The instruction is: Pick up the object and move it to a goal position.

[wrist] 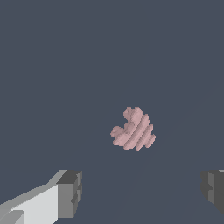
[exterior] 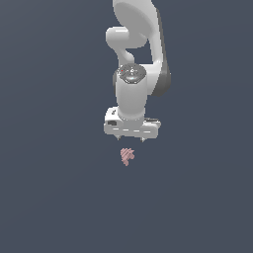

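Object (exterior: 127, 156) just below gripper (exterior: 131, 140) in ext. view, apart, not touching, gripper fingers (wrist: 69, 194) spread wide, object ahead of the gap btwn them

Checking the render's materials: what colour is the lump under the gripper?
Pink, with ridged shading; the lump shows best in the wrist view.

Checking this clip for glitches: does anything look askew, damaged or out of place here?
Nothing stands out. The pink lump lies alone on the plain dark surface, intact. The pincer hangs above it with fingers spread wide, not touching it.
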You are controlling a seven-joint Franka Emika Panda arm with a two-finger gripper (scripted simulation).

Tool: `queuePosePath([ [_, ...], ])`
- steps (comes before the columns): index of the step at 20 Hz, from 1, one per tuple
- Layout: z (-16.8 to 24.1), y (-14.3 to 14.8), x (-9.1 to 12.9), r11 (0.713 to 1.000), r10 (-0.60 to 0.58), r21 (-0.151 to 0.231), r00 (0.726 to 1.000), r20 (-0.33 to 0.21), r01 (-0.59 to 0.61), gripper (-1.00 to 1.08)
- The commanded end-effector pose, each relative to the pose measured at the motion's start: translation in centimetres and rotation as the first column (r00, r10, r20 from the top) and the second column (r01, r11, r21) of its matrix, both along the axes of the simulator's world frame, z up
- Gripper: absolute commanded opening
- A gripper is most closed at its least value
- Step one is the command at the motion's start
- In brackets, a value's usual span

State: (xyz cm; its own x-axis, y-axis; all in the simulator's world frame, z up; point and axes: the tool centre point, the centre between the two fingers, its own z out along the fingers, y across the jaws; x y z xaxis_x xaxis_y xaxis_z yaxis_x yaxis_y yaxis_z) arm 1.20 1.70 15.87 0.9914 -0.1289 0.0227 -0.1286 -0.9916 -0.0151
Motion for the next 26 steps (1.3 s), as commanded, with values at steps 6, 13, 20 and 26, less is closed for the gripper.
queuePosePath([
  [6,-2.0,-0.6,0.5,0.984,-0.176,0.003,0.984,-0.011,0.177,1.0],
  [13,-4.3,-1.4,0.9,0.93,-0.367,-0.002,0.93,-0.021,0.367,1.0],
  [20,-5.9,-1.9,1.2,0.873,-0.487,-0.008,0.873,-0.024,0.487,1.0],
  [26,-6.5,-2.1,1.3,0.846,-0.533,-0.012,0.845,-0.024,0.533,1.0],
])
